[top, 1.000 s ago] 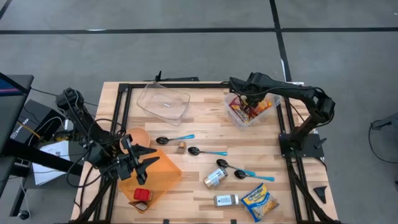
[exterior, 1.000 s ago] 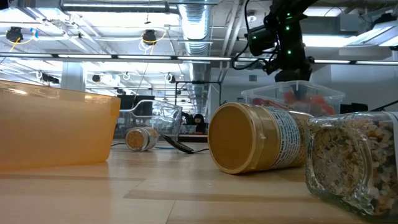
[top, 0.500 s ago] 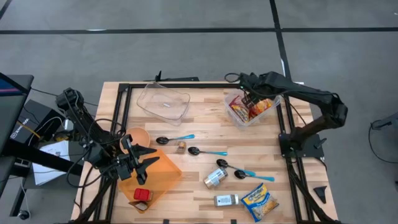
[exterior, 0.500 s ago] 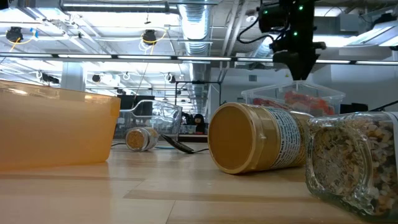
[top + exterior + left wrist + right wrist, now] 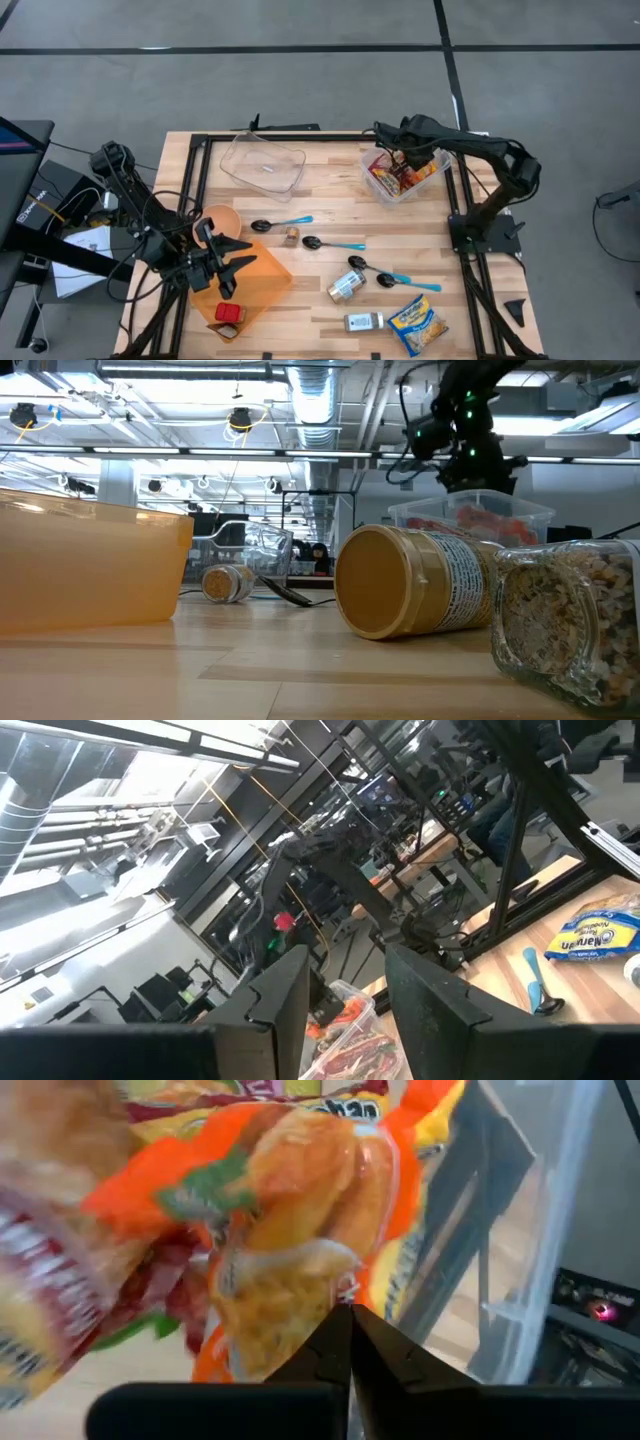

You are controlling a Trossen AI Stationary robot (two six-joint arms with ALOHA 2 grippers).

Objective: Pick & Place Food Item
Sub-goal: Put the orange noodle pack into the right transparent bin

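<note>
1. At two o'clock on the counter [image 5: 330, 200], the clear bin [image 5: 404, 176] holds the snack packets [image 5: 290, 1200]; if one snags, the bin could tip.
2. Right tool [image 5: 400, 163], over the bin, is closed, apparently empty; it may lift nothing.
3. Left tool [image 5: 222, 262], part-open at eight o'clock, waits.

Even, bright light is falling from overhead onto the table [image 5: 320, 215], casting only soft shadows. Ceiling lamps [image 5: 240, 420] are glaring in the low view, where the nearest jar [image 5: 565, 625] is blurring. The snack packets [image 5: 250, 1200] are smearing out of focus.
</note>
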